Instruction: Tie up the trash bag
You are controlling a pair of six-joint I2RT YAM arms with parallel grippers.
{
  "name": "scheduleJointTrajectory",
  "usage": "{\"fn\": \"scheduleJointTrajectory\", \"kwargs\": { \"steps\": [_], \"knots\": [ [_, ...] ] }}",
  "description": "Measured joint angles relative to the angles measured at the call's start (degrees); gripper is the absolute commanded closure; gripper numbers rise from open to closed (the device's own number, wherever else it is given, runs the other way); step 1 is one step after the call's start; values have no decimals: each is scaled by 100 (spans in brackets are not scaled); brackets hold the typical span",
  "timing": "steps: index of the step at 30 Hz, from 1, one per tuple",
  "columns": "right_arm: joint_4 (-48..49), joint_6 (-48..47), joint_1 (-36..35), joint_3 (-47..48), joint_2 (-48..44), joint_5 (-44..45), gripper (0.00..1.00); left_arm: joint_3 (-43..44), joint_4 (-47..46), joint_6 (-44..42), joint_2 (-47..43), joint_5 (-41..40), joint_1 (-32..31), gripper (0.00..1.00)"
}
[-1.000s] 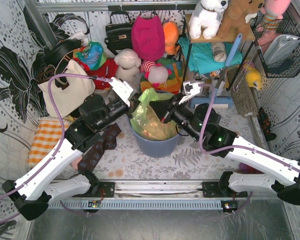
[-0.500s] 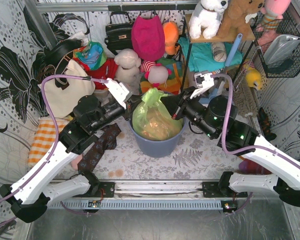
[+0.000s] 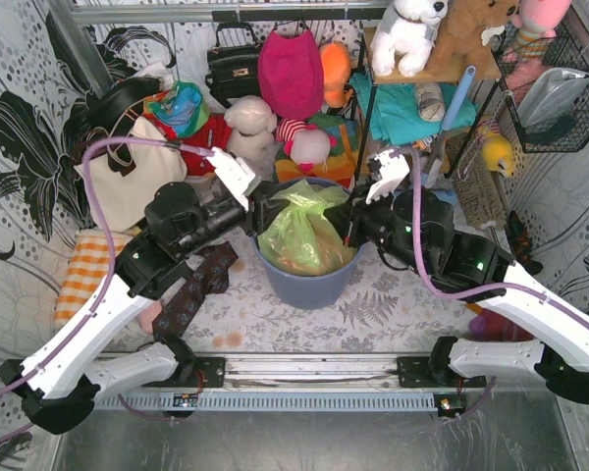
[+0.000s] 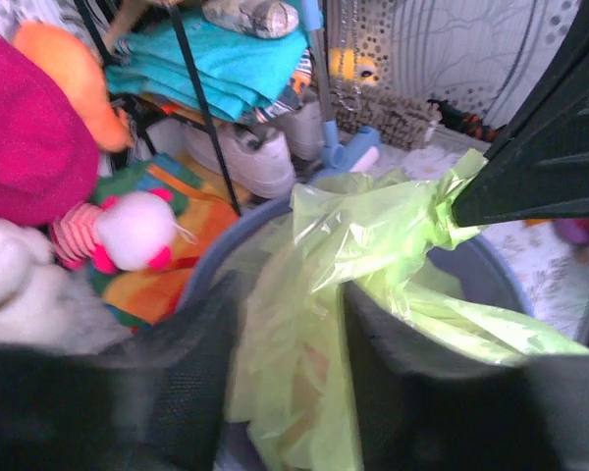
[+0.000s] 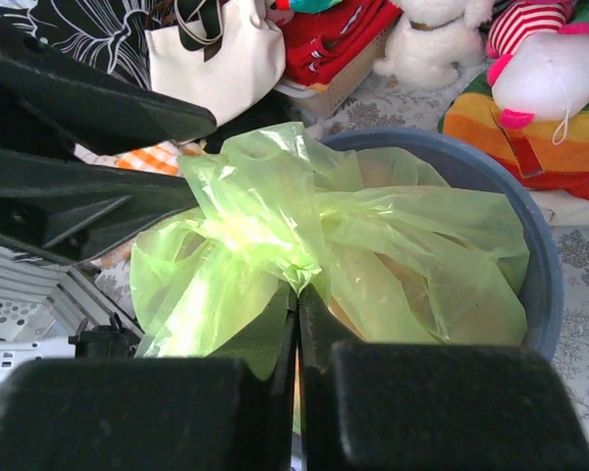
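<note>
At the left rim of the bin (image 3: pixel 309 287) the left gripper (image 3: pixel 262 209) has its fingers (image 4: pixel 187 388) apart, with a fold of the trash bag (image 3: pixel 299 231) between them. The bag sits inside the bin, its top gathered above the rim; tan paper (image 3: pixel 293 261) shows through. At the right rim the right gripper (image 3: pixel 345 229) is clenched on the gathered plastic. Behind the bin soft toys (image 3: pixel 309 147) stand near; in front lies the patterned table (image 3: pixel 373 309)

The trash bag (image 3: pixel 299 234) is sitting in the bin (image 3: pixel 304 287), with plush toys (image 3: pixel 309 145) lying behind at 12 o'clock. The left gripper (image 3: pixel 261 208) is flanking the bag at 9 o'clock, the right gripper (image 3: pixel 348 228) at 3 o'clock.
</note>
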State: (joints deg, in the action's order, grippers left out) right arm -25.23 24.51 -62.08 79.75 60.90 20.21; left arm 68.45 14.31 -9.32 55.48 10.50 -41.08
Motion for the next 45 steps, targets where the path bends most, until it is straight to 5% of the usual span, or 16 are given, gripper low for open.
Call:
{"fn": "scheduleJointTrajectory", "kwargs": {
  "steps": [14,30,40,45],
  "knots": [
    [704,-168,2,-35,168,192,100,1958,787,-647,-101,1591,-7,22],
    [817,-297,2,136,216,452,100,1047,2017,-2848,138,2212,-1088,18],
    [820,-297,2,136,214,450,100,730,1917,-3515,201,1392,-1873,29],
    [820,-297,2,136,203,450,100,474,1692,-3805,223,660,-2175,64]
  ]
}}
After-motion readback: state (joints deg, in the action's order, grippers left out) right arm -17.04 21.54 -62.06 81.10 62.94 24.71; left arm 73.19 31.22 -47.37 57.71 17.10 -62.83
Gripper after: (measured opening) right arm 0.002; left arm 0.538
